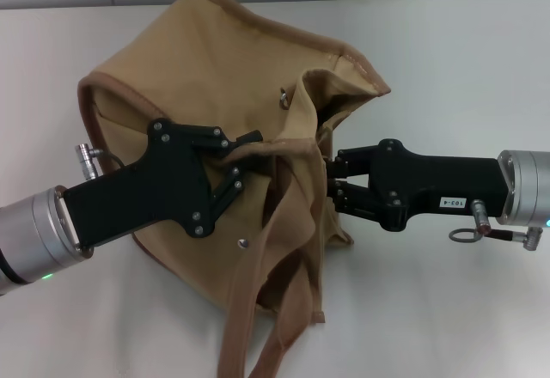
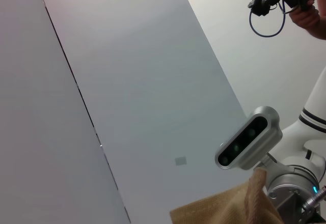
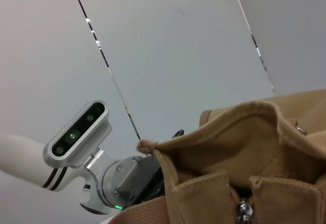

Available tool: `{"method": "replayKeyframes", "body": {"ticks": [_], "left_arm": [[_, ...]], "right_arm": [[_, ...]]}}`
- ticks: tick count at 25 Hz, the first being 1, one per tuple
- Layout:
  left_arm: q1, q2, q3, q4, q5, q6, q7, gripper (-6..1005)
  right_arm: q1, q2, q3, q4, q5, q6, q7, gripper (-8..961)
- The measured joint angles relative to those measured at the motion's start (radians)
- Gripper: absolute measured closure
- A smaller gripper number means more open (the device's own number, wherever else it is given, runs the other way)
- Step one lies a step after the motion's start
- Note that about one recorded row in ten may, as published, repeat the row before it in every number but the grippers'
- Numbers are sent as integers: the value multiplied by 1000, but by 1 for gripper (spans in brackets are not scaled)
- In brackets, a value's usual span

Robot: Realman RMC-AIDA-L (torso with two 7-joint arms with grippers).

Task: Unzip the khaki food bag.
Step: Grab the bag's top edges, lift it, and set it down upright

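A: Khaki food bag (image 1: 198, 94) sits centre frame on the white tabletop (image 1: 464, 77), slumped, straps (image 1: 275, 309) trailing toward the lower edge.

B: Hands?

A: Left hand (image 1: 243, 161) comes in from lower left, fingers pinched on a fold of canvas at the bag's top. Right hand (image 1: 333, 180) reaches in from the right, tips at the zipper on the bag's outer side; whether it grips anything, cannot tell.

B: Handling?

A: Soft, light, floppy cloth, by the look of it. It will bunch and drag unless one side is held taut. Best purchase is the silver zipper pull (image 3: 244, 211), seen low in the right wrist view.

B: Contents?

A: Interior is dark; nothing visible inside.
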Motion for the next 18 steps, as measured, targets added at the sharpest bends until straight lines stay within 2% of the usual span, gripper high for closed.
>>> {"method": "replayKeyframes", "body": {"ticks": [18], "left_arm": [[0,0,1,-5,0,-3,0,917]], "right_arm": [[-6,2,-2,-1,0,-9,-10,875]]}}
